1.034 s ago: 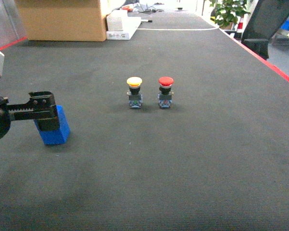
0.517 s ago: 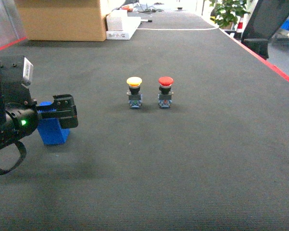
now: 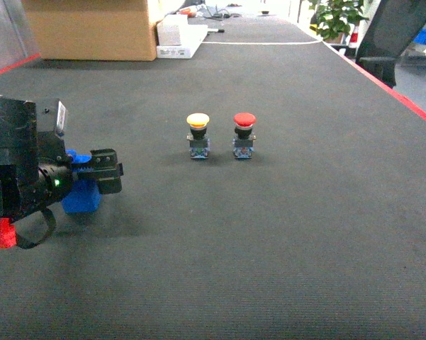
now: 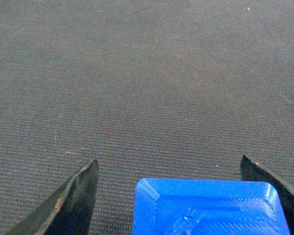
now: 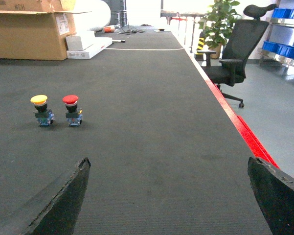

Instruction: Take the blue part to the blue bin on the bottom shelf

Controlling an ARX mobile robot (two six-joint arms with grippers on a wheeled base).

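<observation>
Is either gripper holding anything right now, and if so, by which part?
Nothing is held. The left gripper is open around the small dark blue blocky part, fingers apart from it. The right gripper is open, empty.

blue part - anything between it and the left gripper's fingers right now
Nothing visible. In the left wrist view the blue part sits directly between the open left gripper's two fingertips, with only bare black mat in the gaps. The yellow-capped button and red-capped button stand well off to the right.
</observation>
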